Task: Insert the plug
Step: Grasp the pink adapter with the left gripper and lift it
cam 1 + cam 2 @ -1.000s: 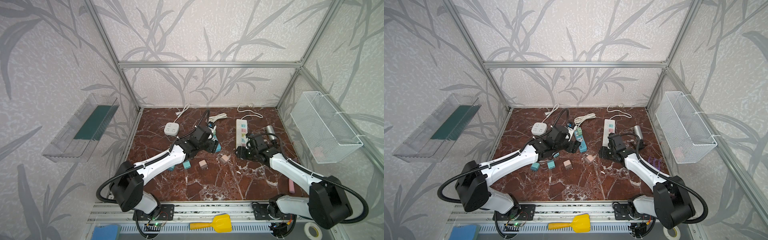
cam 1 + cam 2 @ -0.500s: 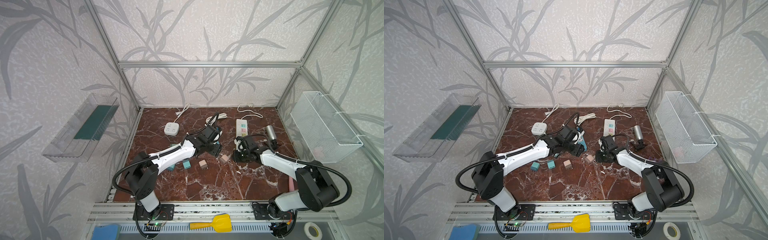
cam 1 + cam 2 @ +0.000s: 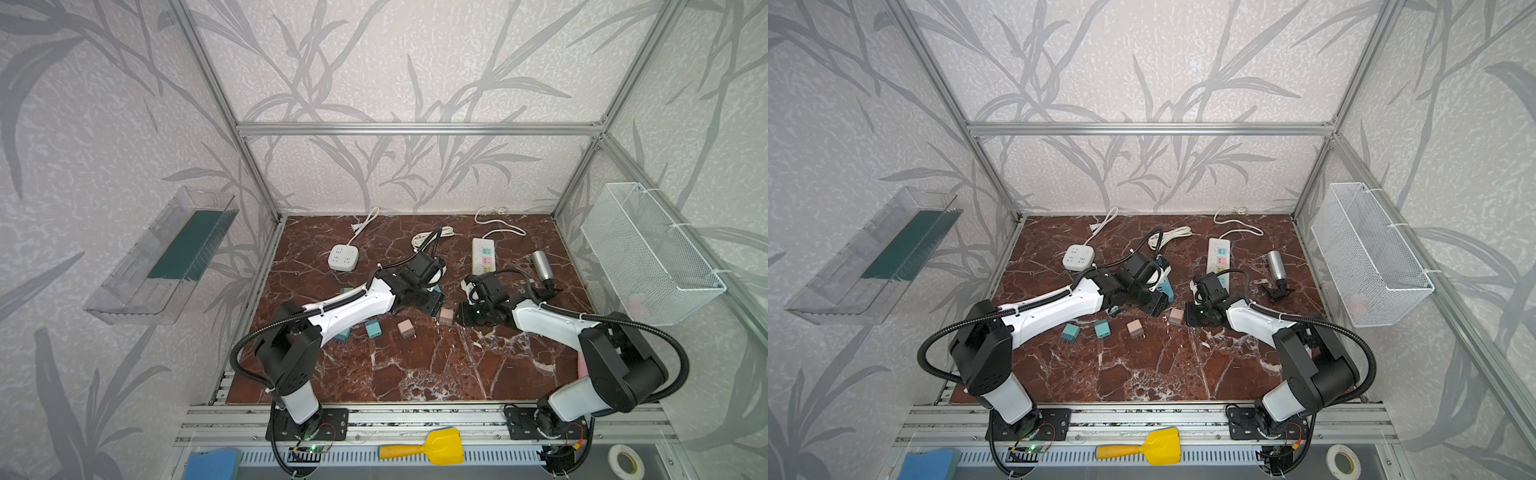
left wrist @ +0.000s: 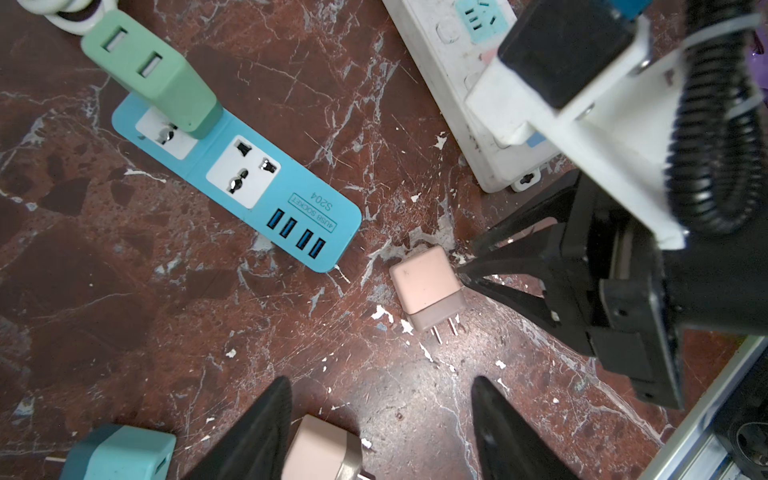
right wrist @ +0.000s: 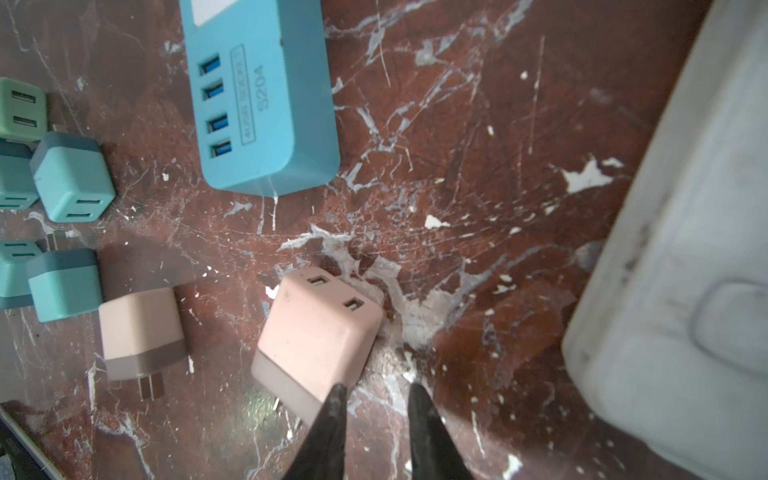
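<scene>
A pink plug [image 5: 320, 332] lies on its side on the marble floor, prongs showing [image 4: 426, 282]. My right gripper [image 5: 376, 388] is slightly open with nothing between its tips; one fingertip [image 5: 338, 390] touches the plug's edge. In both top views it sits low beside the plug [image 3: 446, 316] [image 3: 1176, 316]. My left gripper [image 4: 380, 380] hangs open over bare floor just short of that plug, with a second pink plug [image 4: 324, 449] by one finger. The blue power strip [image 4: 257, 187] lies close by, a green plug [image 4: 153, 70] standing in its end socket.
A white power strip [image 3: 483, 253] lies behind the right gripper. A white square socket [image 3: 343, 257] sits at the back left. Teal plugs [image 3: 374, 329] [image 3: 343, 334] lie by the left arm. A silver cylinder [image 3: 541, 264] and a wire basket [image 3: 648, 253] are on the right.
My right gripper has come forward and left from the white strip to the pink plug, and its jaws have narrowed. The left gripper's jaws have narrowed and it has shifted slightly forward.
</scene>
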Available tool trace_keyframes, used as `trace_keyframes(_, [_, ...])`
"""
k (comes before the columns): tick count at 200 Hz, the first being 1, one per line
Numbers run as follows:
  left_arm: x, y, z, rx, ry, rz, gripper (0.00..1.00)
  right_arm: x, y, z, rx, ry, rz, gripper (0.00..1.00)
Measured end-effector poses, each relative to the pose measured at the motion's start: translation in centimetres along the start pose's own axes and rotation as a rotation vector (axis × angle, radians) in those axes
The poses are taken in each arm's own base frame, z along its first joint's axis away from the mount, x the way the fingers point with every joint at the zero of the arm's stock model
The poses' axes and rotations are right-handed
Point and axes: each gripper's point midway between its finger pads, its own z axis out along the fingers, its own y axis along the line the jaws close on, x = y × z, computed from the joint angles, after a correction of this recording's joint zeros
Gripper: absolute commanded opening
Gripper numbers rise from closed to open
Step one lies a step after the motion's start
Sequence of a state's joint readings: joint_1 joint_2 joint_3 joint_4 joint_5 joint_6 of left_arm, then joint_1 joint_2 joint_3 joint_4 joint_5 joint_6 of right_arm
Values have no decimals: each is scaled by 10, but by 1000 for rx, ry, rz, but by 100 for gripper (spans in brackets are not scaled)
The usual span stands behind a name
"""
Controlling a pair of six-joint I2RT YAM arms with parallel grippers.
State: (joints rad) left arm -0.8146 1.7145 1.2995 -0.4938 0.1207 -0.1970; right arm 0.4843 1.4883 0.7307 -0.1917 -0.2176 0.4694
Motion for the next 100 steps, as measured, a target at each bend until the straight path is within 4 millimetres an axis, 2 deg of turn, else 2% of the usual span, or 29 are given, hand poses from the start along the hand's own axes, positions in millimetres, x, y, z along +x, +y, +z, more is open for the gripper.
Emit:
trace_keyframes(35, [0,-3,12,-43,34,-68,67,-12,-13,-44,87,-126,1,60])
trace_keyframes(50, [-3,-2,16,-81,33,-121,67,-12,-24,-56,116,-178,19,70])
trace_keyframes(70, [-6,-1,19,-115,13,-192,68,6,-45,-58,157,-204,59,77])
trace_keyframes(90, [-7,-2,25,-147,-2,-257,68,32,-69,-52,195,-179,116,79])
trace_keyframes(100, [-10,-5,32,-164,-5,-282,68,39,-74,-53,202,-178,136,79])
